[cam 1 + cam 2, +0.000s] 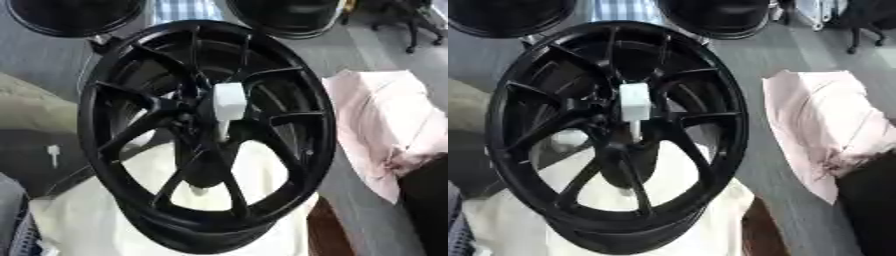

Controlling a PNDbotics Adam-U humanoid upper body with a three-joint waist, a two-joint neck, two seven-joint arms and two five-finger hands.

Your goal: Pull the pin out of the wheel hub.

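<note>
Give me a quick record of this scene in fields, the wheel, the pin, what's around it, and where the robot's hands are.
wheel: black spoked wheel hub, fills the middle of the view, resting on a cream-white surface
pin: white pin with a blocky head, seated at the hub's centre, thinner stem pointing down
pin state: not yet pulled out
hands: neither robot hand in view
right of wheel: crumpled pale pink cloth
far edge: two more black round items, partly cut off
floor: grey

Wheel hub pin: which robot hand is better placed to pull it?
Neither robot hand shows, so only a lean: right. The white pin in the black wheel shows slightly left of the views' middle, but the right hand is set wider open and moving faster.
</note>
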